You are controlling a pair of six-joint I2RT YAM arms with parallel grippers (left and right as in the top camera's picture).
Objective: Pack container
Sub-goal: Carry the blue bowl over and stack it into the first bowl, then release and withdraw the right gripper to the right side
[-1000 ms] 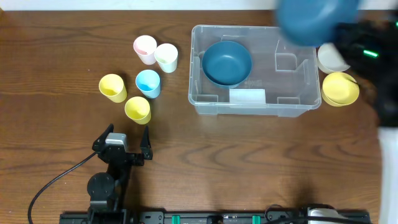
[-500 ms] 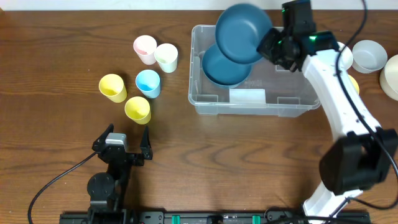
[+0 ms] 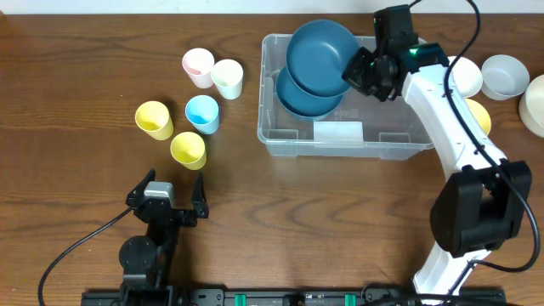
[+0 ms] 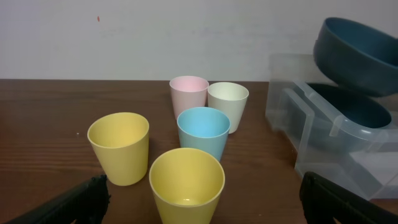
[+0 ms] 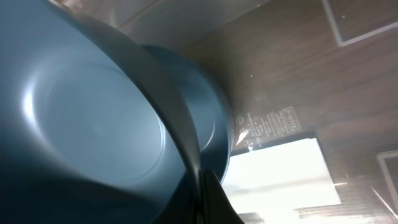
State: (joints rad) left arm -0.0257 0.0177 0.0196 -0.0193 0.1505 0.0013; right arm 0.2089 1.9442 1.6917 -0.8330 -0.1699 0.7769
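The blue bowl (image 3: 320, 53) is moving further left over the container (image 3: 265, 93), which is sitting by the worktop's (image 3: 340, 221) back edge. The right gripper (image 3: 357, 70) is clenching the bowl's rim, and the left gripper (image 3: 176, 180) is resting released.

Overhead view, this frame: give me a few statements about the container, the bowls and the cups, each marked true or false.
1. The right gripper is shut on a blue bowl, held above the container. True.
2. The container is empty. False: a second blue bowl lies inside it, under the held one.
3. Five cups stand left of the container, a light blue cup among them. True.
4. The left gripper is shut on a cup. False: it is open and empty, apart from the nearest yellow cup.
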